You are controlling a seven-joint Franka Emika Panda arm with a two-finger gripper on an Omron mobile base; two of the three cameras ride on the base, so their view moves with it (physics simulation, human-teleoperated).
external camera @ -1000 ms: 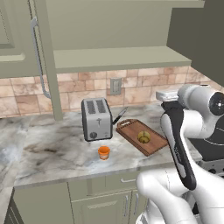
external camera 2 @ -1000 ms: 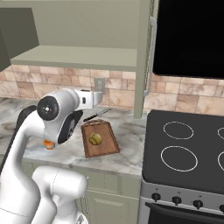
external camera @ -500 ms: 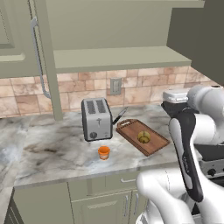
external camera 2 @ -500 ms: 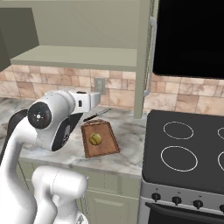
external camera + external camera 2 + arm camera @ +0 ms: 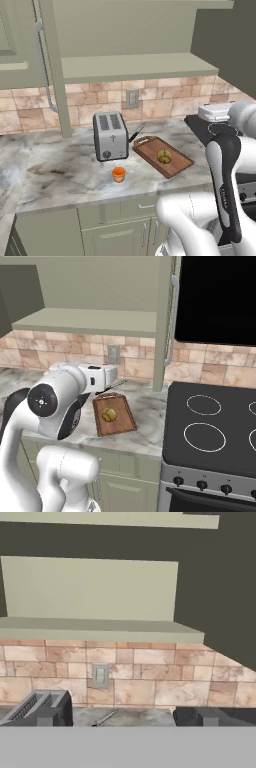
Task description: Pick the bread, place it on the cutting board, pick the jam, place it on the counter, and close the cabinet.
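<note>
Bread [image 5: 163, 157] sits on cutting board [image 5: 162, 155], round bun, no clear long axis; board's long axis runs diagonally, handle end toward toaster [image 5: 110, 135]. Jam [image 5: 118, 174] upright on table [image 5: 60, 170], just in front of toaster, apart from board. Cabinet [image 5: 40, 60] door open (same as half second ago); arm now further right.

Right base view: bread [image 5: 109, 415] mid-board [image 5: 114, 414], beside stove [image 5: 215, 431].

Hand view: tool [image 5: 122, 718] tips well apart, nothing between; open shelf [image 5: 100, 629], wall outlet [image 5: 100, 675] ahead.
</note>
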